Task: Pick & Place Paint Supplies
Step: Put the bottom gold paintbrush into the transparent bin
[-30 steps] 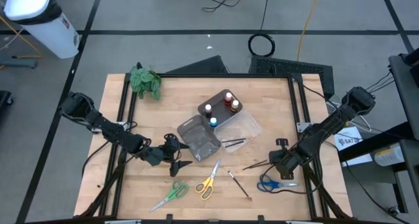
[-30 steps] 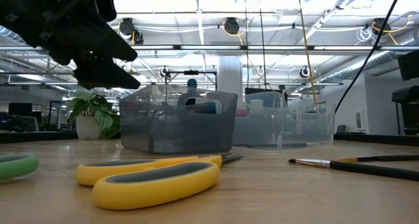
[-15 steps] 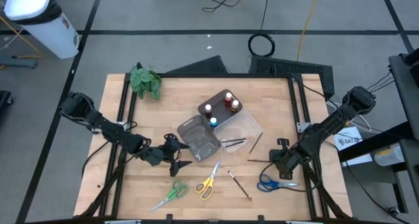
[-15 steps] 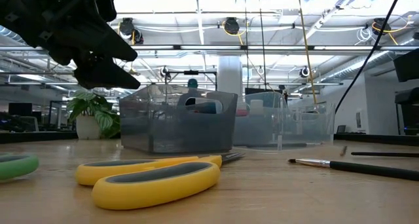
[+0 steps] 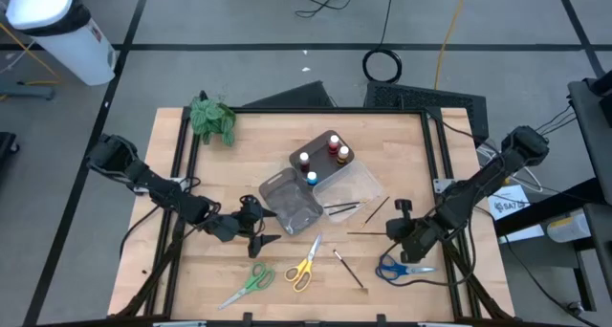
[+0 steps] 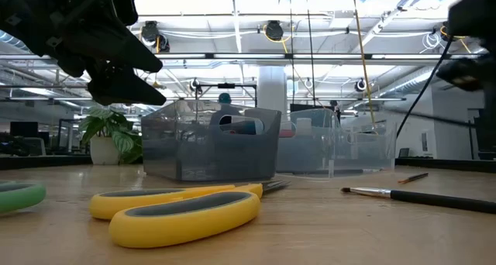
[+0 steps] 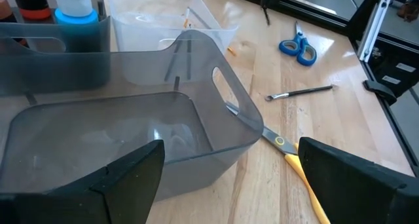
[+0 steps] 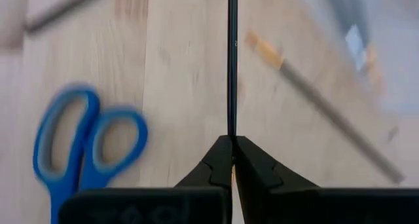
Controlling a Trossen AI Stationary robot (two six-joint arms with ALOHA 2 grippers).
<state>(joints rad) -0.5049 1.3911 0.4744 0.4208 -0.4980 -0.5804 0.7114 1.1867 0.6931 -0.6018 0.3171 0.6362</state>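
The right claw (image 8: pixel 230 145) is pinching a thin dark brush (image 8: pixel 232 60) by one end, the handle sticking straight out ahead of it above the worktop (image 5: pixel 402 164). The blue scissors (image 5: pixel 394 268) lie just beside that claw. The left claw (image 7: pixel 222 168) hangs spread wide right at the grey tray (image 7: pixel 131 119).

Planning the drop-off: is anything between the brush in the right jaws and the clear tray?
Nothing visible blocks it. The right gripper is shut on the thin brush. Between it and the clear tray only another brush lies flat on the table.
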